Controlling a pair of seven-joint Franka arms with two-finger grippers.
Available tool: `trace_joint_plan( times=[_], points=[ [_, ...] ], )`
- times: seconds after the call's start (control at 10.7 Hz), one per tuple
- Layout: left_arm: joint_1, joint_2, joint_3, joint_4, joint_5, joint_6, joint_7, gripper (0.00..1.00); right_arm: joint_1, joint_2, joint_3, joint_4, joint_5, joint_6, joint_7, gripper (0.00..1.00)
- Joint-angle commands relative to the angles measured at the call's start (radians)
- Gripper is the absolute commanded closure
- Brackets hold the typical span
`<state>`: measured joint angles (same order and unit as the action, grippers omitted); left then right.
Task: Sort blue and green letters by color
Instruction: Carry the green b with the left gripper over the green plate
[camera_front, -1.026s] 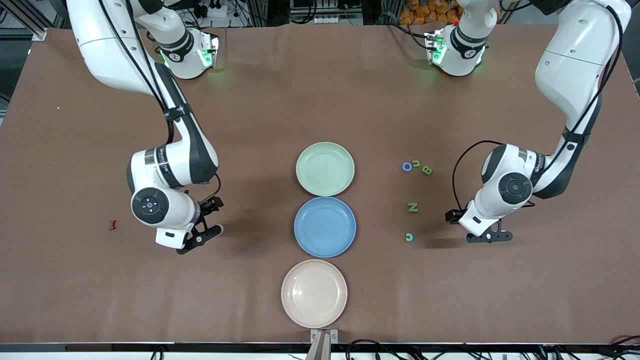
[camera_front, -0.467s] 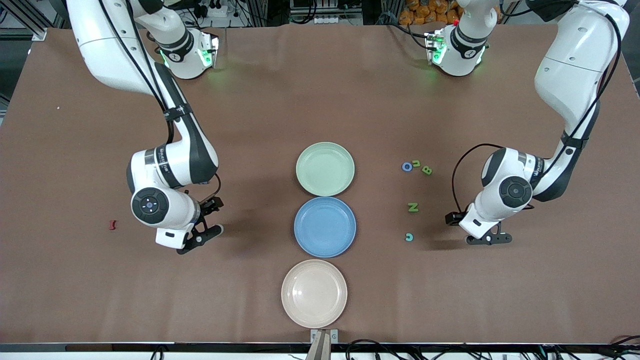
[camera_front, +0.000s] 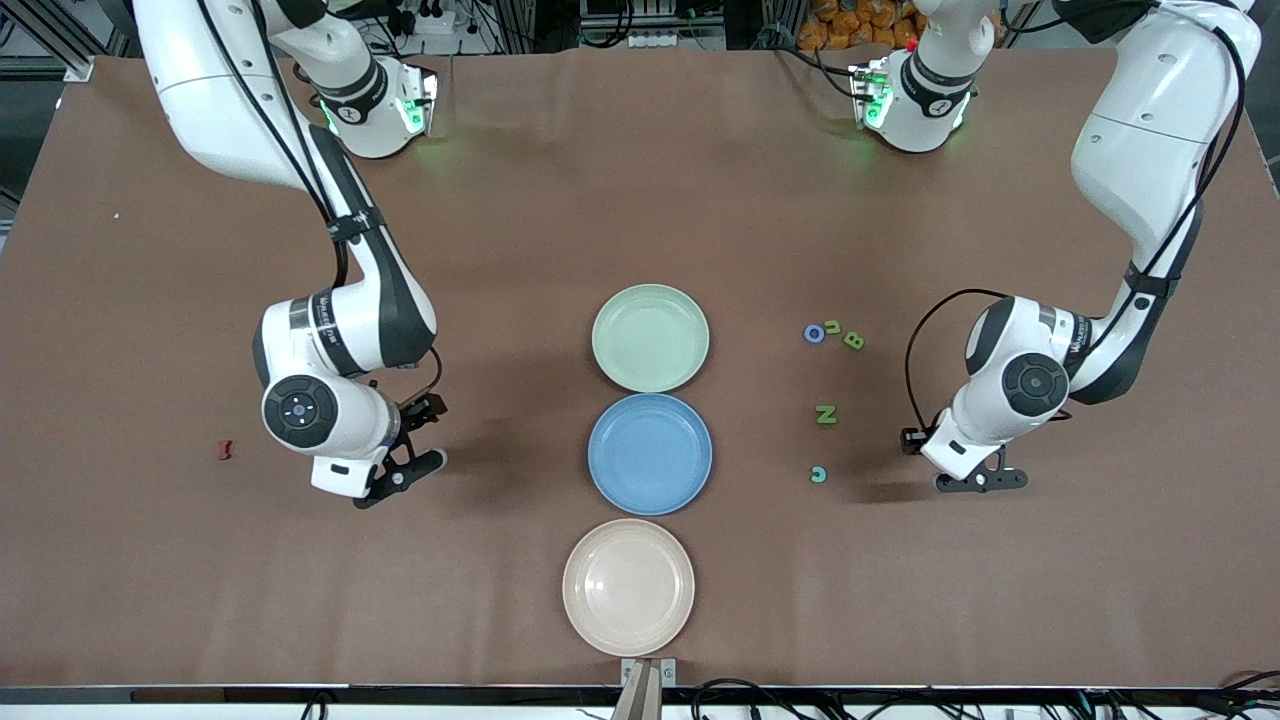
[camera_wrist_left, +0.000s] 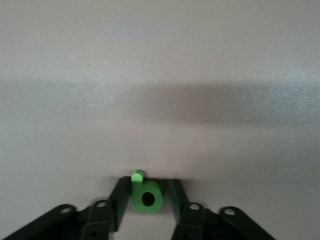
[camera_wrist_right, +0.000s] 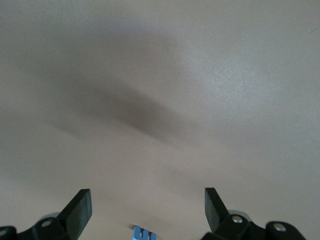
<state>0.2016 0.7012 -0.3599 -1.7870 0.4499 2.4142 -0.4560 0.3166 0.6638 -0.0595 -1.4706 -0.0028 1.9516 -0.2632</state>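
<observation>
**Ana:** Down at the left arm's end of the table (camera_front: 1100, 600), the left gripper (camera_wrist_left: 148, 185) sits low at the surface. It is still closing on a green b (camera_wrist_left: 147, 197), with one finger on each side of the letter.

**Ben:** The b sits square between the tips, stem pointing out from the wrist. It looks to be right at the tabletop, not yet lifted.

**Ana:** How should this pick go?

**Ben:** I'd say lift straight up and don't drag. The letter is small, so the squeeze has to hold. Then it should travel high toward the green plate (camera_front: 650, 338), because the green N (camera_front: 826, 414) and the teal C (camera_front: 818, 474) lie between the gripper and the plates. Let go low over the plate so the b doesn't bounce out.

**Ana:** What else is left?

**Ben:** Farther from the camera than the N sit a blue O (camera_front: 814, 333) and a green B (camera_front: 853, 340), close together. The blue plate (camera_front: 650, 453) is just nearer the camera than the green one, and neither holds a letter.

**Ana:** And the other arm?

**Ben:** It's waiting. The right gripper (camera_wrist_right: 146, 192) hangs wide over the table at the right arm's end, holding nothing. A small blue piece (camera_wrist_right: 144, 233) shows at the edge of its wrist view.
</observation>
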Motion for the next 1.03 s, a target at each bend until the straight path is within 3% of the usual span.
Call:
trace_joint_plan(
  times=[0.0,0.37,0.65,0.93],
  points=[
    [0.002,0.009,0.001,0.006,0.018,0.008,-0.018,1.0,0.002,0.008,-0.003,0.021,0.0,-0.014,-0.008,0.0],
    [-0.001,-0.02,-0.014,0.001,0.001,0.008,-0.026,1.0,-0.011,0.0,-0.005,0.021,-0.002,-0.029,-0.011,0.0],
    [0.004,-0.074,-0.103,-0.044,-0.017,-0.001,-0.099,1.0,-0.025,0.0,-0.008,0.023,0.0,-0.034,-0.031,0.0],
    [-0.011,-0.089,-0.253,-0.057,-0.017,-0.101,-0.298,1.0,-0.025,0.005,-0.006,0.023,0.003,-0.033,-0.033,0.0]
  ],
)
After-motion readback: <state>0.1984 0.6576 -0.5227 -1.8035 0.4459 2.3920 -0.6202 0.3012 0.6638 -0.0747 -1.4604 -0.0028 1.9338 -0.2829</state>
